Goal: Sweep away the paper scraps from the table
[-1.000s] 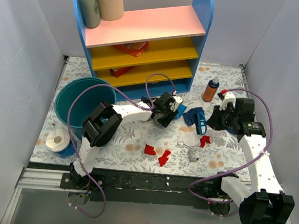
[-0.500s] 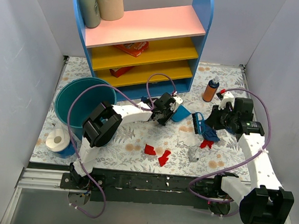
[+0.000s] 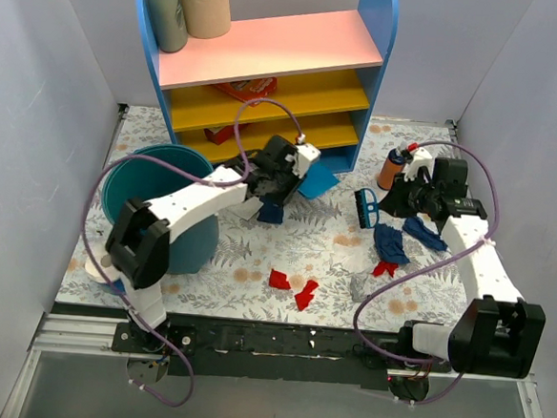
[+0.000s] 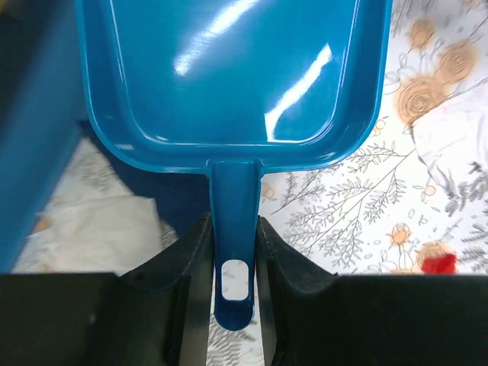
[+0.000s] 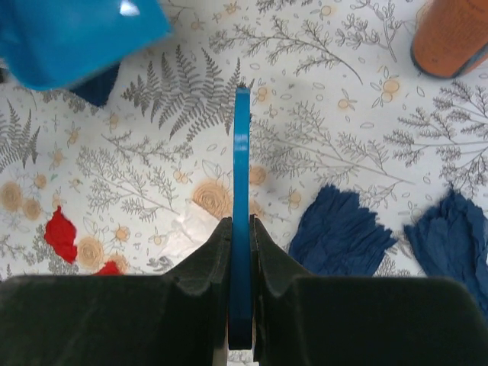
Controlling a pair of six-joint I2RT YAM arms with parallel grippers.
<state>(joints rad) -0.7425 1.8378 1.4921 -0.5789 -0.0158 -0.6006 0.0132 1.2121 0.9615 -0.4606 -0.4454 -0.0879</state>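
The left pincer (image 4: 233, 232) is closed on the handle of the pan (image 4: 229, 76); the right pincer (image 5: 242, 232) grips the brush (image 5: 242, 145). On the surface (image 3: 247, 255), blue scraps (image 3: 391, 243) lie at five o'clock from the brush, and red scraps (image 3: 279, 279) at six o'clock from the pan. The pan lip should, I think, sit flat beside them before brushing. The pan is empty; the bucket (image 3: 132, 184) at nine o'clock shows nothing inside.

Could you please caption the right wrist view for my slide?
Right hand grips the blue brush edge-on beside dark blue paper scraps on the table.
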